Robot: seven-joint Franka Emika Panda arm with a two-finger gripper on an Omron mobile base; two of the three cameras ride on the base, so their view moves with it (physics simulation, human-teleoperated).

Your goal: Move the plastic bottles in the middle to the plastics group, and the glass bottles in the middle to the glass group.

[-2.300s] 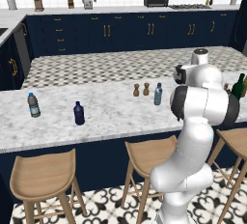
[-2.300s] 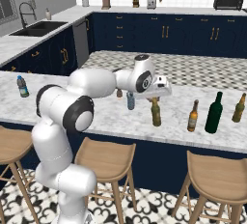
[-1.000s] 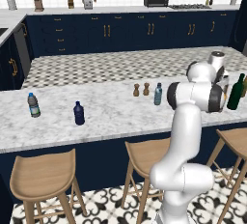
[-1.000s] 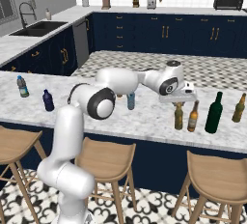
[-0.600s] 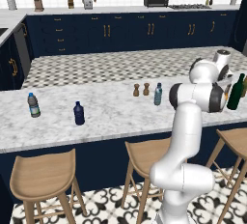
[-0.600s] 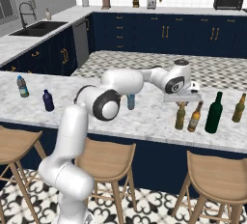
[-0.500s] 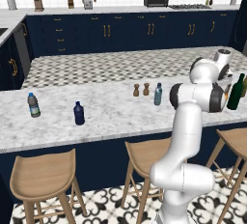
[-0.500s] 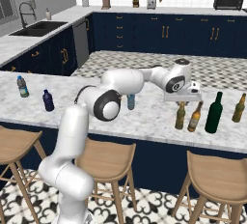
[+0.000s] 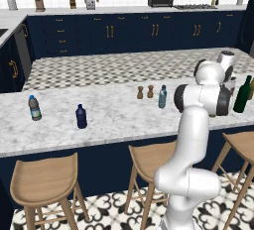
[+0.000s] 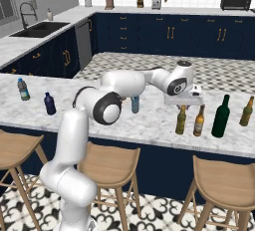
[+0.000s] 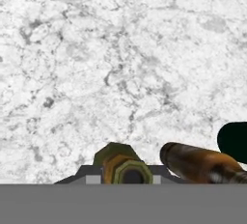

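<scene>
My gripper (image 10: 182, 106) is shut on the neck of an amber glass bottle (image 10: 181, 121), which hangs upright with its base at or just above the marble. A second amber bottle (image 10: 199, 121) stands just right of it, then the tall green wine bottle (image 10: 220, 116). In the hand view, the held bottle's mouth (image 11: 126, 166) sits between my fingertips, with the other amber bottle (image 11: 198, 162) beside it. The pale-blue plastic bottle (image 10: 135, 104) (image 9: 162, 96) stands mid-counter. The clear labelled bottle (image 9: 34, 108) and the navy bottle (image 9: 81, 116) stand far left.
Two small wooden shakers (image 9: 140, 92) stand just left of the pale-blue bottle. Another amber bottle (image 10: 246, 111) stands right of the wine bottle. Wooden stools (image 10: 226, 182) line the near counter edge. My own arm (image 9: 201, 97) hides the held bottle in the left base view.
The arm has swung right, carrying the amber bottle from mid-counter to beside the other amber bottle. Over the last half second it has barely moved.
</scene>
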